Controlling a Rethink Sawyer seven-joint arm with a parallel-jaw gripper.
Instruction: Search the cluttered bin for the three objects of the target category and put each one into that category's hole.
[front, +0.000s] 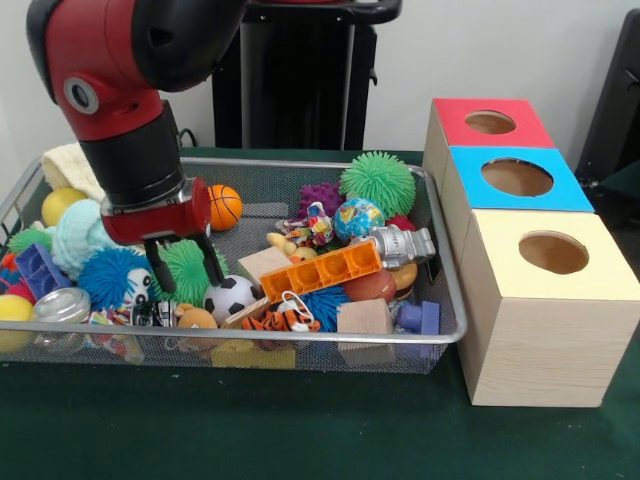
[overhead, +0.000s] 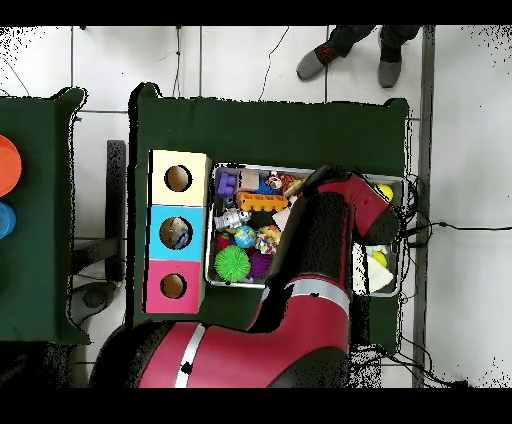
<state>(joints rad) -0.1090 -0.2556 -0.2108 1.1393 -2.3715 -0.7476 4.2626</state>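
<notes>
The red arm hangs wrist-down, its tool (front: 185, 265) spread (two dark fingers apart), gripping nothing.

Bin (front: 440, 335) sits at 9 o'clock of three boxes (front: 545, 300), which run in a row front to back. Gripper (front: 183, 262) hangs in bin's 9 o'clock half, soccer ball (front: 230, 297) just at its 4 o'clock.

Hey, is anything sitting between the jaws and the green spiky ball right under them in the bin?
Nothing visible. The gripper hangs with open jaws straddling the top of the green spiky ball, with no toy between them. A blue spiky ball and a soccer ball crowd its sides.
</notes>
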